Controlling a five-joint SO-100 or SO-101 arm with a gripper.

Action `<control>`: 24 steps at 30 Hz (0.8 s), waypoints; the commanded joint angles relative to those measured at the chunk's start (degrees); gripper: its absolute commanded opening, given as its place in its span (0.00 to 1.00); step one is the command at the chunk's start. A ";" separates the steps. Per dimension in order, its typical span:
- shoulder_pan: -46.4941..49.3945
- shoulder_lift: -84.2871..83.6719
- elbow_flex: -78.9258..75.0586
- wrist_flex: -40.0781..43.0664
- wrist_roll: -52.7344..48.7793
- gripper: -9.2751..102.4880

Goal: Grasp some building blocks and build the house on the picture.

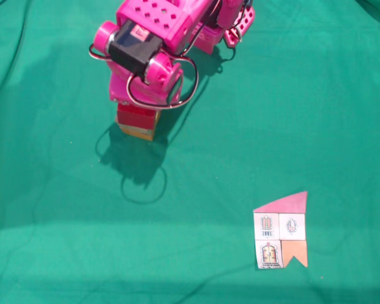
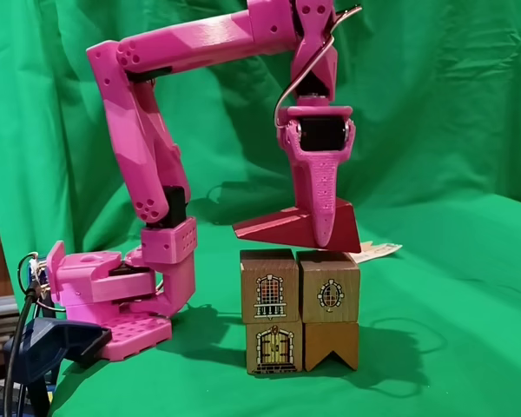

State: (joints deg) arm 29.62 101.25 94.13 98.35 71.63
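Note:
In a fixed view from the front, my pink gripper points straight down and is shut on a dark red slanted roof block. The block is tilted at the top of the house. I cannot tell whether it touches. The house is a two-by-two stack: two brown window cubes above a door cube and an orange notched block. From above, the arm covers most of the stack, leaving a red and orange edge. The picture lies flat at the lower right.
Green cloth covers the table and hangs as a backdrop. The arm's base stands left of the stack in the front view, with a blue clamp and cables beside it. The card's edge peeks out behind the stack.

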 commanded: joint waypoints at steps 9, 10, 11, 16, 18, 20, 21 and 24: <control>-0.18 -0.97 -1.58 -0.26 -0.09 0.28; -0.18 -0.97 -1.58 -0.26 -0.09 0.28; -0.09 -0.97 -1.58 -0.26 -0.09 0.28; -0.09 -1.05 -1.58 -0.26 -0.09 0.28; 0.00 -1.05 -1.58 -0.18 -0.09 0.28; 0.00 -1.05 -1.58 -0.18 -0.09 0.28; 0.18 -1.05 -1.58 -0.18 -0.09 0.28; 1.85 -1.23 -1.58 -0.18 -0.09 0.28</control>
State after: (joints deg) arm 29.79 99.93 94.13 98.35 71.63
